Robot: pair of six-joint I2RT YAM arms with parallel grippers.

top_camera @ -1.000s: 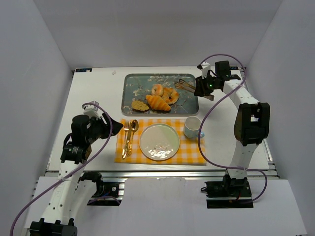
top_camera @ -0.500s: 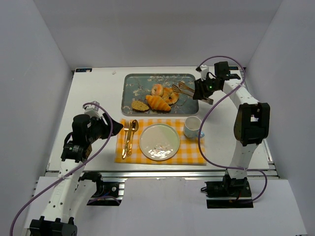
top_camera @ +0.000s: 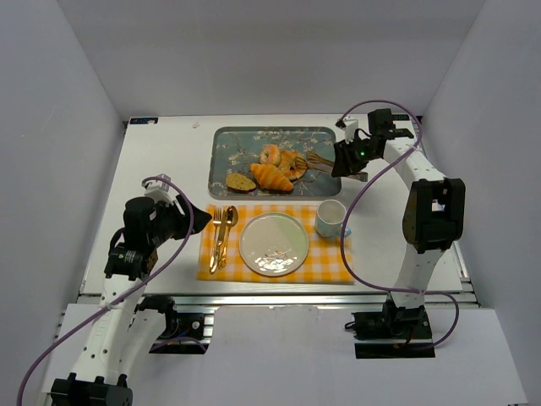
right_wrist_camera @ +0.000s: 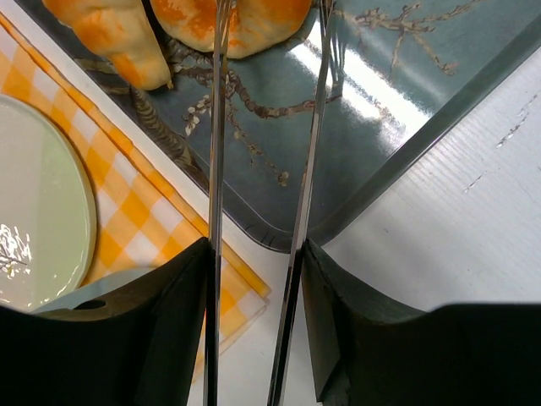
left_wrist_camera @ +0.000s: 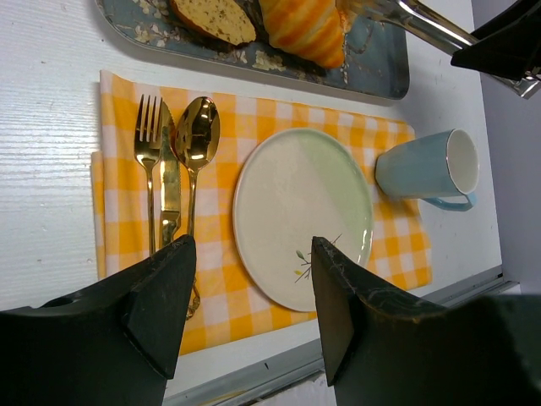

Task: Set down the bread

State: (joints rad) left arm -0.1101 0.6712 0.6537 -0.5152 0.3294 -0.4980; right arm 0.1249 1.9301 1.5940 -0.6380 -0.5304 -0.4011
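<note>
The bread (top_camera: pixel 294 163), a round golden-orange bun, lies in the blue-grey tray (top_camera: pixel 232 142). It also shows at the top of the right wrist view (right_wrist_camera: pixel 254 21). My right gripper (top_camera: pixel 348 157) is shut on metal tongs (top_camera: pixel 324 161), one finger pressing each arm (right_wrist_camera: pixel 216 169). The tong arms stand apart and reach to the bun; their tips run out of the wrist view. My left gripper (top_camera: pixel 199 213) is open and empty, high by the mat's left side (left_wrist_camera: pixel 252 254). The pale green plate (top_camera: pixel 274 244) sits on the checked mat, with nothing on it (left_wrist_camera: pixel 296 203).
A ridged croissant (top_camera: pixel 270 177), a paler ring pastry (top_camera: pixel 270 154) and a brown bread slice (top_camera: pixel 241 181) share the tray. A light blue cup (top_camera: pixel 330 218) stands right of the plate. A gold fork, knife and spoon (top_camera: pixel 221 233) lie on the yellow checked mat (top_camera: pixel 330 266).
My right gripper has moved the tongs only a little over the tray. The left arm has not moved.
</note>
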